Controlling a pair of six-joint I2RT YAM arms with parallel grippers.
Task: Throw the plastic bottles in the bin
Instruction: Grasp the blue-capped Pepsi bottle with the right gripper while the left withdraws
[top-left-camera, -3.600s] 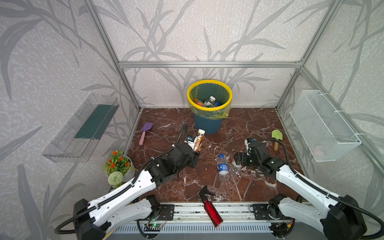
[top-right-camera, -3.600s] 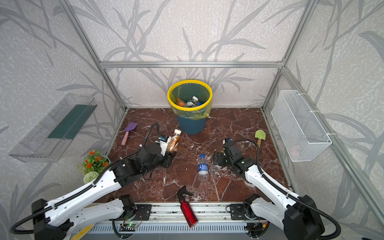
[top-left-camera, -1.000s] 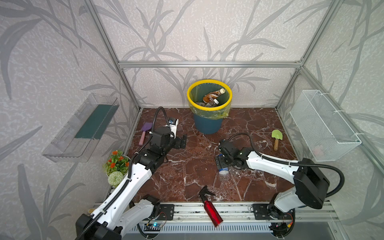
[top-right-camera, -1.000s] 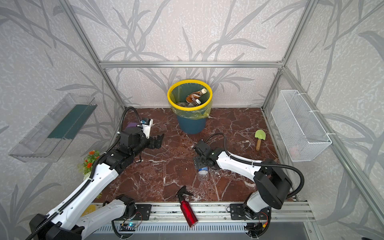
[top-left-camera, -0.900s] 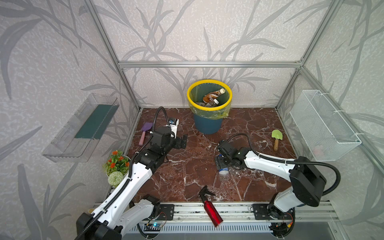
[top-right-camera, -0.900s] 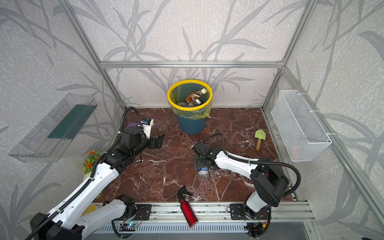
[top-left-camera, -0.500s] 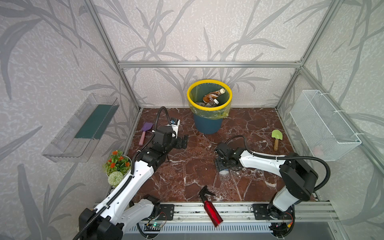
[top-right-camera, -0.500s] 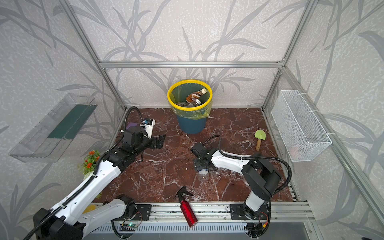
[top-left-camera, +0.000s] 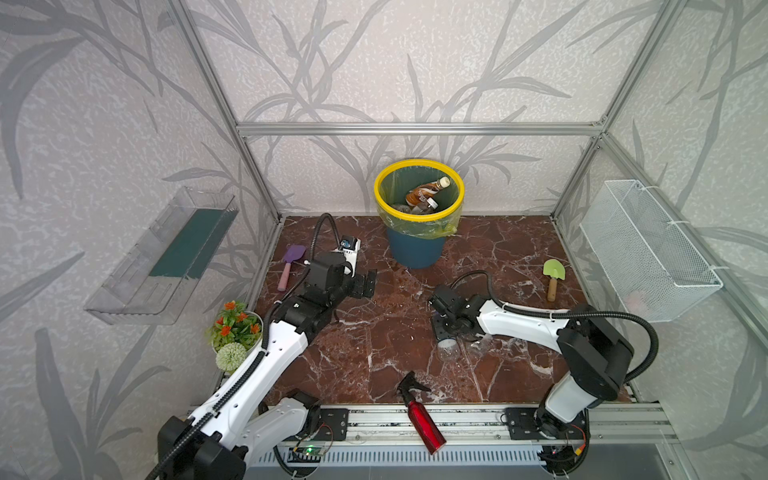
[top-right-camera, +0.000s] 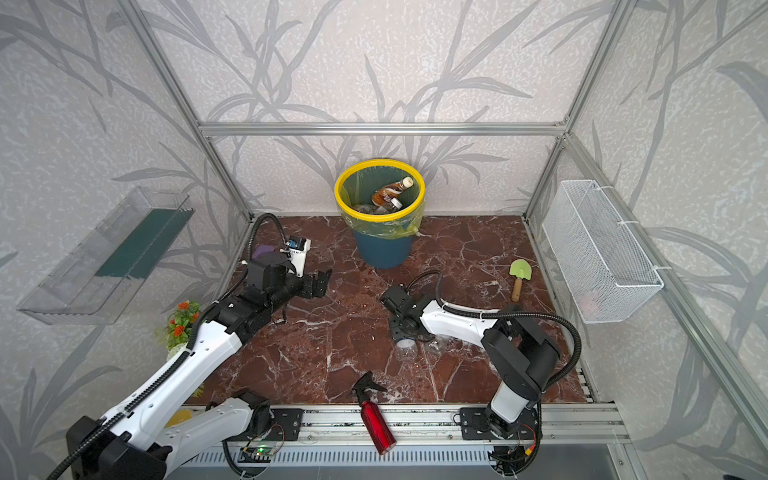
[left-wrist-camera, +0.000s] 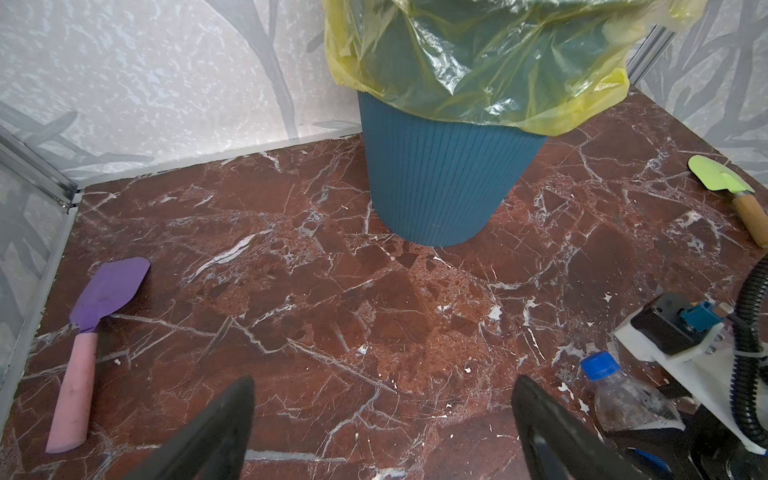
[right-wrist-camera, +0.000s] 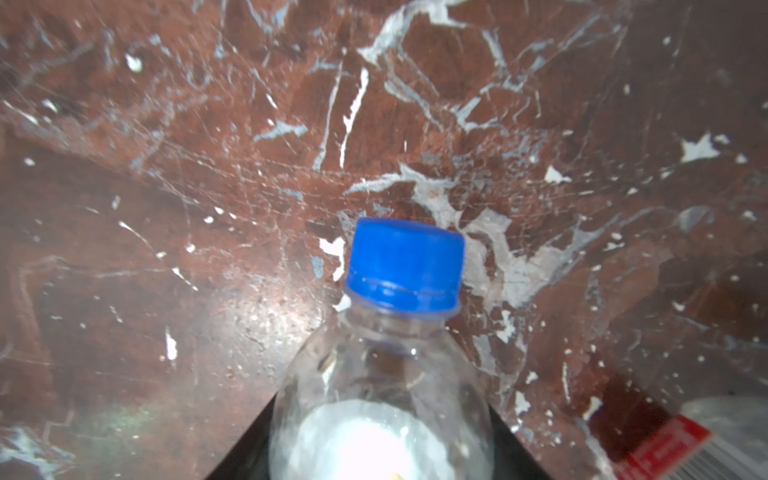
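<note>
On the counter (top-left-camera: 374, 332), midway: clear plastic bottle with blue cap (right-wrist-camera: 382, 374) lies flat under right gripper (top-left-camera: 445, 331), jaws pressed to both sides, apparently grasping it; long axis near-to-far, cap pointing binward. Left gripper (left-wrist-camera: 384, 382) farther off, jaws spread, empty. Beyond: round dark blue bin (top-left-camera: 413, 253), yellow rim, at the counter's far edge.

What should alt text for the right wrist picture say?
A clear plastic bottle with a blue cap sits between the dark fingers of the right gripper, over a red-brown marbled floor. A second bottle with a red label peeks in at the edge.
</note>
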